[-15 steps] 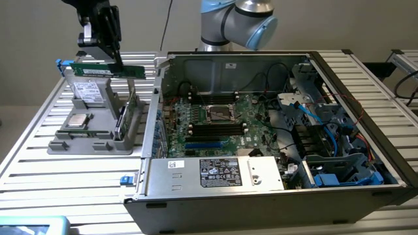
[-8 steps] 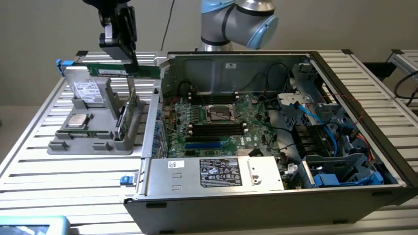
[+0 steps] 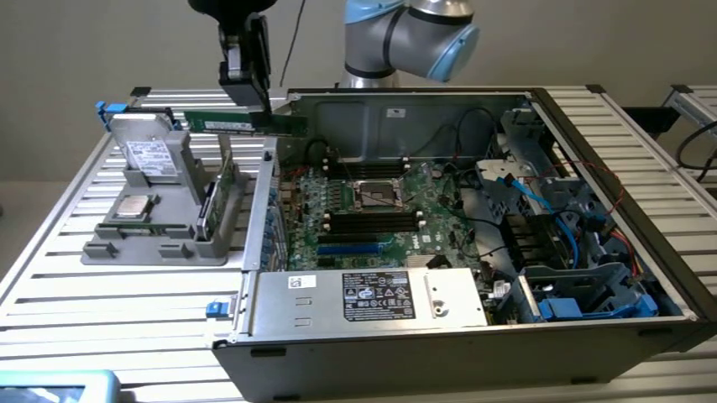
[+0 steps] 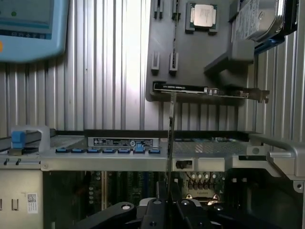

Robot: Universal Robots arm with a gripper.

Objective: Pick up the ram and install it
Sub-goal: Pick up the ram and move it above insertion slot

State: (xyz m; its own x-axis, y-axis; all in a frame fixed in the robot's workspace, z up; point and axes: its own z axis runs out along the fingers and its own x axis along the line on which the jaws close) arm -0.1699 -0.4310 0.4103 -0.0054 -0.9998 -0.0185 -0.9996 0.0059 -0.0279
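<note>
At the exterior view's left, a grey holder (image 3: 168,245) rests on the slatted bench (image 3: 112,311). It carries a hard drive (image 3: 151,156) propped at its far end, a square silver processor chip (image 3: 134,207) lying flat nearer the camera, and a green expansion card (image 3: 227,189) standing on edge along the side facing the computer case (image 3: 448,353).

Just beyond that card, the claw (image 3: 255,107) hangs from above, clenched on the ram (image 3: 213,122). The ram is in the air, level and on its long edge. It sits above the gap between the holder and the case's far left corner, clear of both.

From the wrist view, the ram (image 4: 170,129) appears edge-on as a thin dark line rising out of the claw (image 4: 167,196). The jaws are pressed against its two faces. The case's metal rim (image 4: 143,162) lies below it and the holder (image 4: 190,52) beyond.

Further to the exterior view's right, the case lies open on its side. The green motherboard (image 3: 421,210) is exposed with its black slots (image 3: 370,222) beside the processor socket (image 3: 379,195). The power supply (image 3: 370,295) sits along the near wall. At the far right there are drive bays with blue cables (image 3: 538,206).
</note>
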